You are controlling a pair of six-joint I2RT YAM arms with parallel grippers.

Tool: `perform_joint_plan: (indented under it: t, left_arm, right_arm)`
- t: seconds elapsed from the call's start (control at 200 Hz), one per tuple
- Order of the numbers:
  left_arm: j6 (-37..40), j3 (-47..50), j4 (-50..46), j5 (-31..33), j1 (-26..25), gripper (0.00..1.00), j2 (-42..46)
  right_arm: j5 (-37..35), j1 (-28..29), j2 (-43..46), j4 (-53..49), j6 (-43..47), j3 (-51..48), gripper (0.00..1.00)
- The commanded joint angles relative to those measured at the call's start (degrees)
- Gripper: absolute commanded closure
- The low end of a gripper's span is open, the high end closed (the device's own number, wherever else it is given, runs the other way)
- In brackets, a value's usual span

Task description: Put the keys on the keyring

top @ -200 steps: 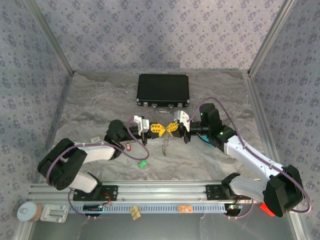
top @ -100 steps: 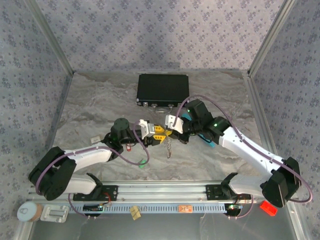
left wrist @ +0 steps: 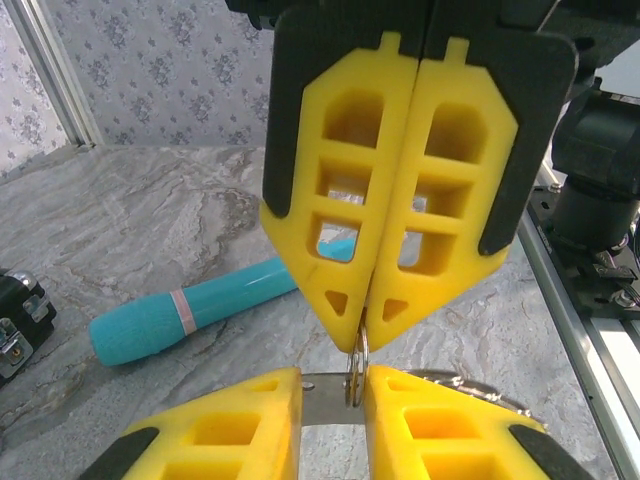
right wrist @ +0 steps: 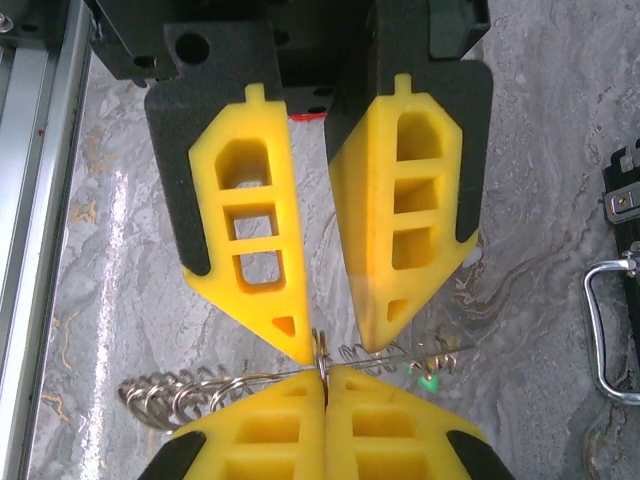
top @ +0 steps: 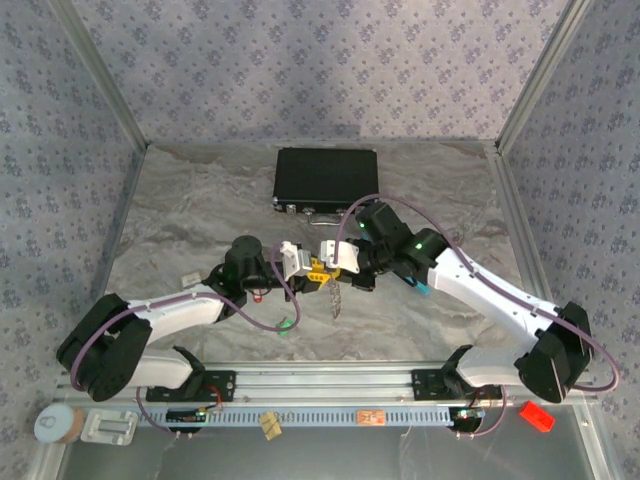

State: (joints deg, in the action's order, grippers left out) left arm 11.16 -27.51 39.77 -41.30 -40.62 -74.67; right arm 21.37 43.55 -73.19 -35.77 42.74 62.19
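1. Nearest of all, well short of the case and off to its right, a red block [top: 537,416] lies by the rail.
2. A green key [top: 285,326] lies on the table [top: 180,220], well in front of the case's left end. A red key [top: 258,293] sits a little closer to the case and further left, beside the left arm. Both are apart from the keyring.
3. In front of the case's middle the two grippers meet tip to tip. The right gripper [right wrist: 325,385] has its fingers pressed together, clamped on the keyring [left wrist: 357,372] — the thin loop stands out of its tips.
4. The left gripper [left wrist: 333,378] faces it with fingers apart, one tip on each side of the loop. A flat metal strip lies in that gap; I cannot tell what it is.
5. A silvery beaded strand [top: 334,296] hangs below the tips.
6. A teal pen [left wrist: 200,305] lies in front of the case's right end, just beside the right arm.
7. Farthest, the black case [top: 325,180] lies flat and closed — its metal handle [right wrist: 603,330] is on the near side, toward the grippers.
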Motion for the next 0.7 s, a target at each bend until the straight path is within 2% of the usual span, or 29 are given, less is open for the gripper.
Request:
perform_joint_plan:
  t: [0.0,0.14,0.18,0.26,0.345,0.485,0.695]
  left_arm:
    - [0.36,-2.32,0.68,-1.77,-0.33,0.84,0.99]
    - [0.36,-2.56,0.92,-2.33,-0.27,1.0,0.5]
    - [0.44,-2.4,1.2,-2.28,-0.26,1.0,0.57]
    - [0.12,-1.58,3.1,-2.04,-0.31,1.0,0.84]
    - [-1.81,0.25,8.82,-0.95,-0.25,1.0,0.32]
    - [-8.31,2.84,22.91,-0.73,-0.3,1.0,-3.6]
    - [-11.54,3.38,30.93,-1.92,-0.25,1.0,-7.25]
  right_arm:
    - [0.45,0.69,-0.35,-0.89,0.56,2.58,1.0]
    - [2.0,0.47,0.77,1.09,-0.84,1.44,1.0]
    - [2.61,-0.04,1.67,3.27,-1.81,0.41,1.0]
    - [5.3,-2.04,4.37,8.2,-4.43,-2.97,0.77]
    - [11.86,-5.67,7.77,15.04,-8.14,-8.64,0.67]
    - [20.05,-10.04,11.21,26.2,-14.62,-16.01,0.66]
    - [23.64,-12.17,12.55,33.54,-18.2,-21.4,0.68]
